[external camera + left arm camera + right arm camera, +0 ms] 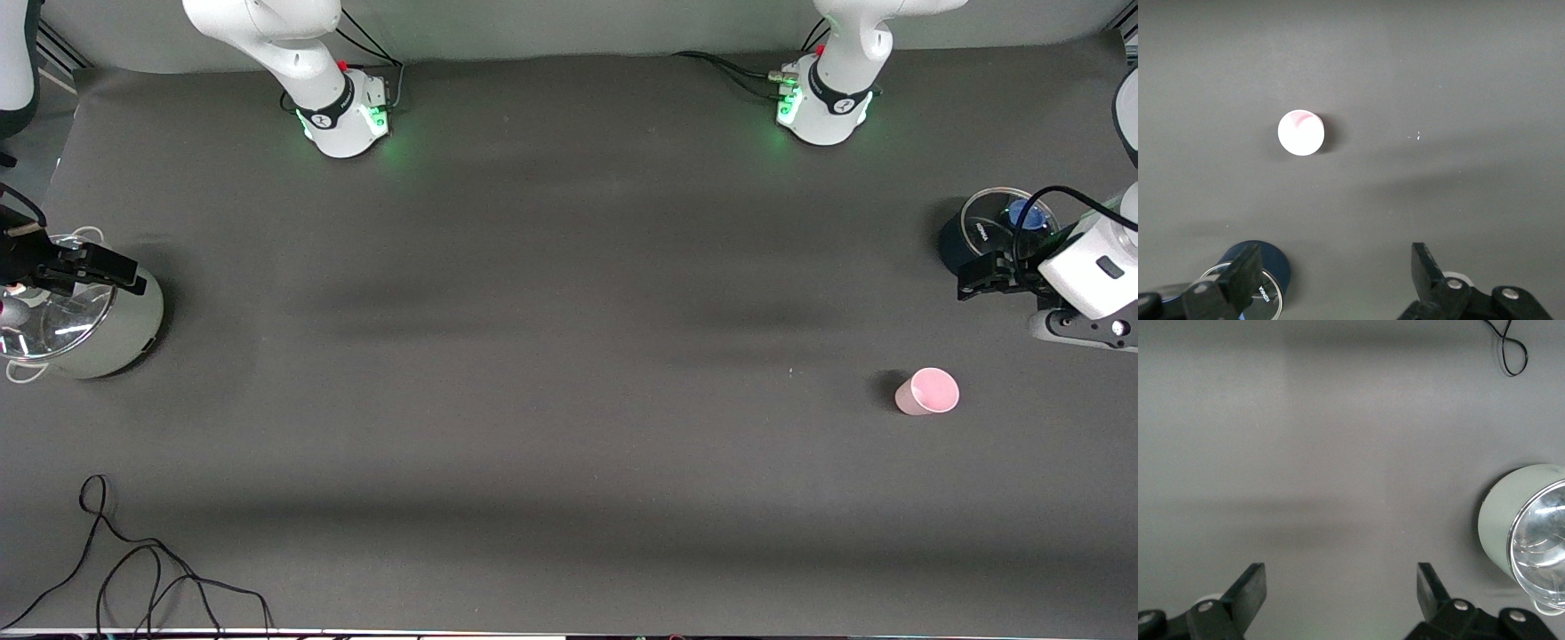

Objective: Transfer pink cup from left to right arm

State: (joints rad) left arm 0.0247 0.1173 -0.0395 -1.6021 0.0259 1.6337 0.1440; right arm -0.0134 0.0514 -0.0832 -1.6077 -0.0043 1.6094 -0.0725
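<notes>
Pink cup [926, 391] upright, untouched, nearer cam than dark pot [973, 233]; left gripper [978, 281] over that pot, fingers apart, pre-grasp; right gripper [105, 271] waits over lidded pot [116, 333] well apart from dark pot, fingers apart

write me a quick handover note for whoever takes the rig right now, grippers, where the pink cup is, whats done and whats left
Left gripper: jaws open and empty, up over the dark blue pot at the left arm's end of the table.
Right gripper: jaws open and empty, up over the pale green pot at the right arm's end; that arm waits.
Pink cup: upright on the table, rim up, untouched, nearer to the front camera than the dark blue pot and apart from it.
Done: nothing yet; no grasp made.
Left: left gripper picks up the cup, carries it toward the middle, right gripper takes it, left lets go.
</notes>
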